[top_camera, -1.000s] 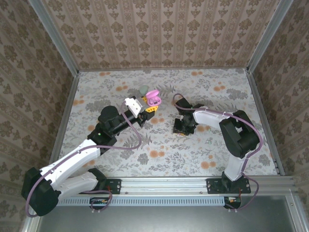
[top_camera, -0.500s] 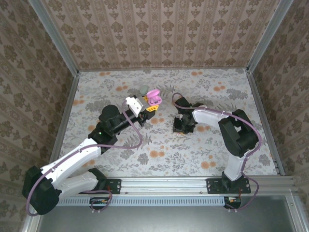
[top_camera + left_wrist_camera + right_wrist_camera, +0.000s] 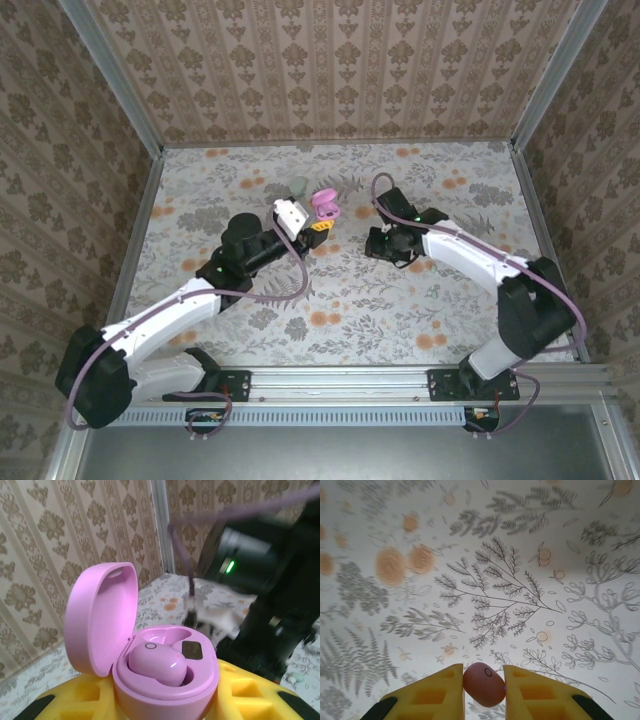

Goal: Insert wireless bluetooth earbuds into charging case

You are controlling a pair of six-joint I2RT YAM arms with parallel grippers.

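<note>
Since a second ago the right arm has unfolded from its tucked pose and lifted the right gripper (image 3: 386, 243) up from the table, while the left arm has pushed forward a little with the case in hand. That left gripper (image 3: 318, 226) is clamped on the case's lower shell, lid (image 3: 102, 615) swung open, one seated bud (image 3: 157, 662) already in its well and the neighbouring socket (image 3: 192, 650) bare. The loose bud (image 3: 483, 685) is pinched at its waist between the right gripper's yellow fingers (image 3: 432, 692), hanging above the flowered cloth (image 3: 485, 555). Judging by its look, the bud is light, hard and glossy, so it could squirt out of a hard squeeze or turn in the grip; a gentle hold across the widest part, as now, seems soundest, leaving the underside free to drop into the socket. Which end of the loose bud faces down cannot be made out, and the right arm is a dark blur in the left wrist view. A green case (image 3: 298, 186) sits just behind the pink one.
</note>
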